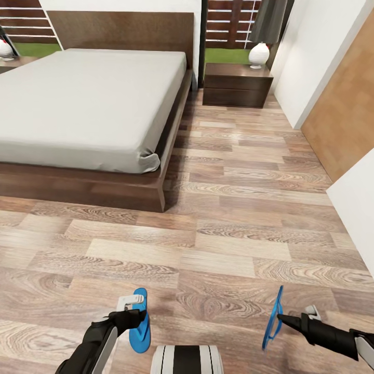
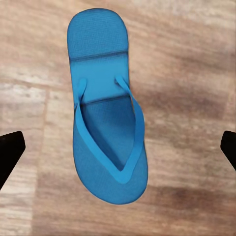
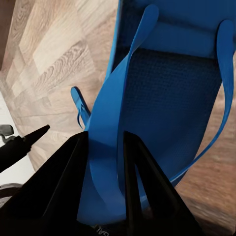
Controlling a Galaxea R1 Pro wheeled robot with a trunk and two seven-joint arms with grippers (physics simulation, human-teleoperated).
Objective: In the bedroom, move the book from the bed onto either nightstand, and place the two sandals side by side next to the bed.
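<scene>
While the right gripper is clenched on a strap of one blue sandal, that sandal hangs on edge above the wood-plank floor at about five o'clock in the head view; the right wrist view shows the two black fingers pinching the strap, with the sole beyond them. At about seven o'clock the left gripper hovers over the other sandal, which lies flat on the floor with its straps up. From the left wrist view this sandal sits between the two dark fingertips, which stand spread wide and well apart from it, so the left gripper is released and holds nothing. Across the floor at about eleven o'clock stands the bed, with a dark wood frame and a plain grey mattress. A dark nightstand sits just beside it at about one o'clock, carrying a white lamp. Another lamp shows at the far upper left edge, on a second dark nightstand.
</scene>
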